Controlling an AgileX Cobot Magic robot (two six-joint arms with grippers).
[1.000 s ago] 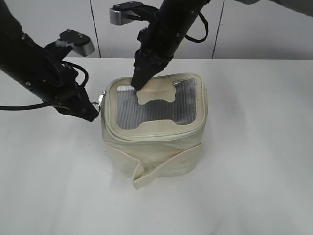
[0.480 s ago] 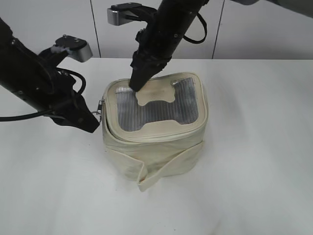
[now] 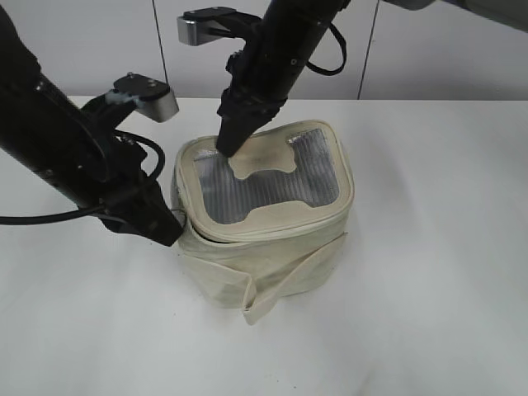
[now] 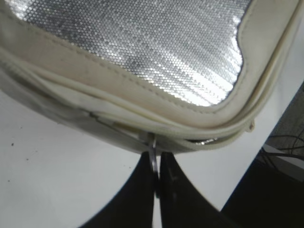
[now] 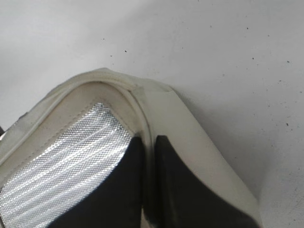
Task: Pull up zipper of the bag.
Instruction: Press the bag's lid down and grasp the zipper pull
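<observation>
The cream bag [image 3: 272, 260] stands mid-table, its grey mesh window with the H-shaped patch [image 3: 264, 161] facing up. The zipper [image 3: 276, 227] runs round the top panel rim. My left gripper [image 3: 169, 233] is at the bag's front-left corner. In the left wrist view it [image 4: 156, 164] is shut on a thin silver zipper pull [image 4: 151, 145] that hangs from the zip line under the rim. My right gripper [image 3: 227, 144] is shut, its tips pinching the top panel's rim near the back-left corner. In the right wrist view [image 5: 149, 145] they rest beside the mesh [image 5: 71, 156].
The loose cream strap [image 3: 285, 285] hangs round the bag's front, its end lying on the white table [image 3: 429, 272]. A black cable [image 3: 41, 218] trails from the left arm across the table. A panelled wall stands behind.
My left gripper has moved forward and to the right along the bag's left side to its front-left corner, keeping the pull. The bag has turned slightly. The right gripper has stayed on top.
</observation>
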